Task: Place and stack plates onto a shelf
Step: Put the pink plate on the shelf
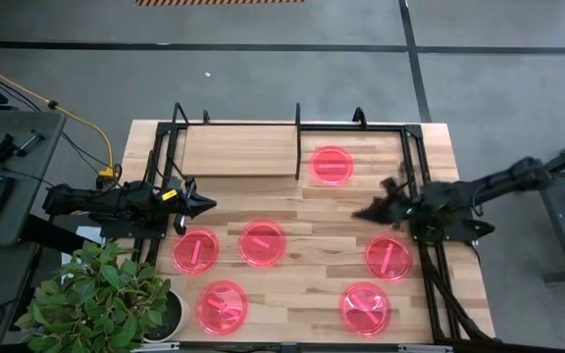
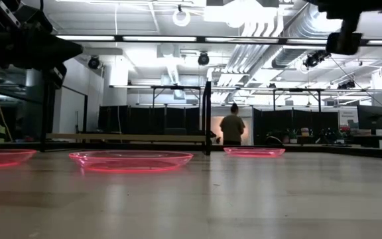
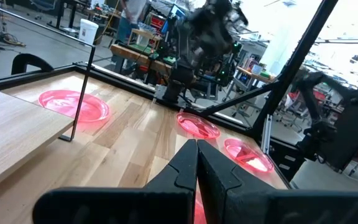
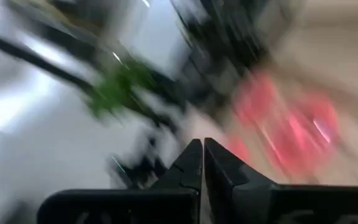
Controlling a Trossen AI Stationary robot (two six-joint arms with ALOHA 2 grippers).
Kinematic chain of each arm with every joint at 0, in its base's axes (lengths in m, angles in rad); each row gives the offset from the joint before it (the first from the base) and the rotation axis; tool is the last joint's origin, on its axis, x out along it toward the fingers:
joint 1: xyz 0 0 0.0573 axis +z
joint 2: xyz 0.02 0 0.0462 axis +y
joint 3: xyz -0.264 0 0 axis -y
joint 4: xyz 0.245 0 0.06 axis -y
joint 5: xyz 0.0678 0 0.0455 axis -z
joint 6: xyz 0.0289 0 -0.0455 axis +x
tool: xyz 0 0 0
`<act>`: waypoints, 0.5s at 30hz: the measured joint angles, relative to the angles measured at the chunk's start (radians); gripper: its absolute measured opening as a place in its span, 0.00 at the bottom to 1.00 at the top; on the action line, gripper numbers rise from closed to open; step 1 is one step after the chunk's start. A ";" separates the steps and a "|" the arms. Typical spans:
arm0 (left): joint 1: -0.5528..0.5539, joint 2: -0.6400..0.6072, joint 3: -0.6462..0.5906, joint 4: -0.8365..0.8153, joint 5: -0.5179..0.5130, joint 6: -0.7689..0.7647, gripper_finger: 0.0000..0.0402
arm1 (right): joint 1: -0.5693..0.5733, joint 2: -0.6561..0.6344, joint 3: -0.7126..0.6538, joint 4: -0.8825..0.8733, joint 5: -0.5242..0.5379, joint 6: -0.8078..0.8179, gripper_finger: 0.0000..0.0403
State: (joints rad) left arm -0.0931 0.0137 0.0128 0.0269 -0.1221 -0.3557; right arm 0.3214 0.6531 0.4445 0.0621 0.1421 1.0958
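**Both hands empty, six plates showing, shelf holds none**

Left hand point(image 1: 207, 204) hovers at the tabletop's point(image 1: 292, 304) left side, fingers pressed together, holding nothing; the left wrist view shows the tips meeting. It points toward the middle, just above the near-left plate point(image 1: 195, 250). Risk here: closed fingers can't take a rim, and if they drop like this they'd push the plate or skid it toward the plant point(image 1: 101, 294) at the corner.

Front-left plate point(image 1: 222, 306) sits close to the front edge; a nudge could send it off.

Shelf point(image 1: 238, 150) spans the back left, bare wood, no plate on it. Middle plate point(image 1: 262, 243) lies close beside the near-left one. Back plate point(image 1: 333, 165) lies beside the shelf's right end on the tabletop, by the black post point(image 1: 297, 137); lifting it across could clip that post or the board's edge.

Right hand point(image 1: 361, 213) hangs right of centre, fingers shut, empty; its wrist view is smeared, so aim is uncertain. Right plate point(image 1: 388, 257) and front-right plate point(image 1: 365, 308) lie near it. Thin slick rims, likely to slip from a pinch.
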 joint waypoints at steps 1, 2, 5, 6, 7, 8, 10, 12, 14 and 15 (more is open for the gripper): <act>0.000 0.000 0.000 0.000 0.000 0.000 0.00 | 0.027 0.056 0.057 -0.107 -0.016 0.033 0.00; 0.000 0.000 0.000 0.000 0.000 0.000 0.00 | 0.059 0.120 0.120 -0.227 -0.026 0.074 0.00; 0.000 0.000 0.000 0.000 0.000 0.000 0.00 | 0.158 0.286 0.280 -0.538 -0.058 0.243 0.00; 0.000 0.000 0.000 0.000 0.000 0.000 0.00 | 0.191 0.338 0.326 -0.612 -0.075 0.303 0.00; 0.000 0.000 0.000 0.000 0.000 0.000 0.00 | 0.226 0.386 0.365 -0.669 -0.090 0.368 0.00; 0.000 0.000 0.000 0.000 0.000 0.000 0.00 | 0.261 0.432 0.401 -0.715 -0.106 0.434 0.00; 0.000 0.000 0.000 0.000 0.000 0.000 0.00 | 0.329 0.514 0.451 -0.763 -0.148 0.556 0.01; 0.000 0.000 0.000 0.000 0.000 0.000 0.00 | 0.391 0.587 0.481 -0.762 -0.205 0.661 0.03; 0.000 0.000 0.000 0.000 0.000 0.000 0.00 | 0.442 0.648 0.490 -0.749 -0.264 0.754 0.08; 0.000 0.000 0.000 0.000 0.000 0.000 0.00 | 0.465 0.678 0.490 -0.740 -0.287 0.793 0.11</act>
State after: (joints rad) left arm -0.0933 0.0135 0.0128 0.0265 -0.1223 -0.3557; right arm 0.7861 1.3311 0.9344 -0.6784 -0.1452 1.8890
